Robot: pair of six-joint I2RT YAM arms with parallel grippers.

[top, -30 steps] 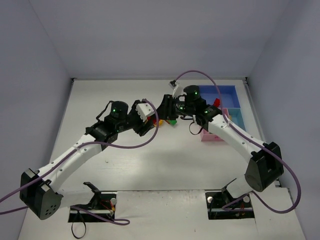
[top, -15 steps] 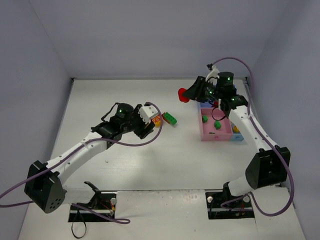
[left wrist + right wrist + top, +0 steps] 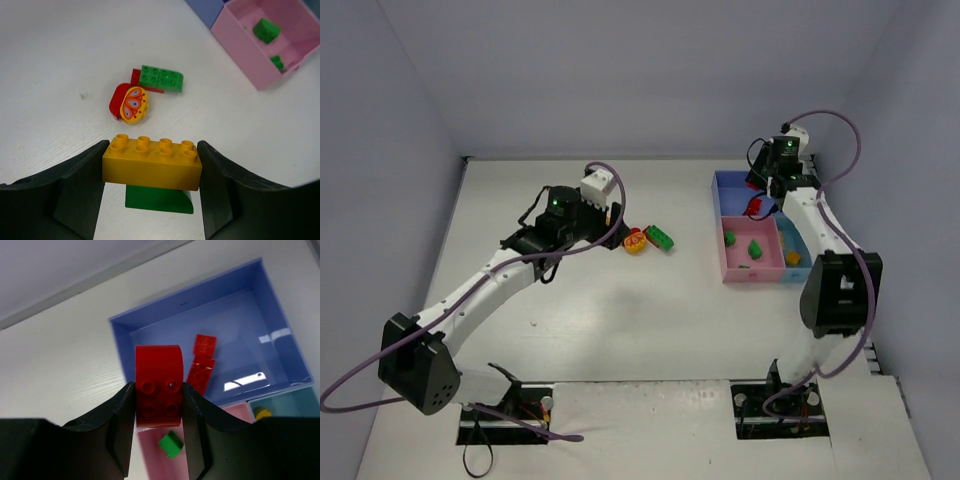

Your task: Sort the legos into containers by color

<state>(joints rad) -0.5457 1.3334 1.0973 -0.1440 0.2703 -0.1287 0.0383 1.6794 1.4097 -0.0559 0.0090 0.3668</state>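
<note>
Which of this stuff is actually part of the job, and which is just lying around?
Job: held yellow brick, held red brick; loose green brick, red piece, butterfly-printed disc; blue compartment, pink compartment, light-blue compartment.
Just there: purple cables, dark speck on the table.

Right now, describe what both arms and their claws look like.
Both the left arm and right arm have white links, black joint housings with green lights, and a purple cable looping alongside. The left claw and right claw have dark, curved fingers.
</note>
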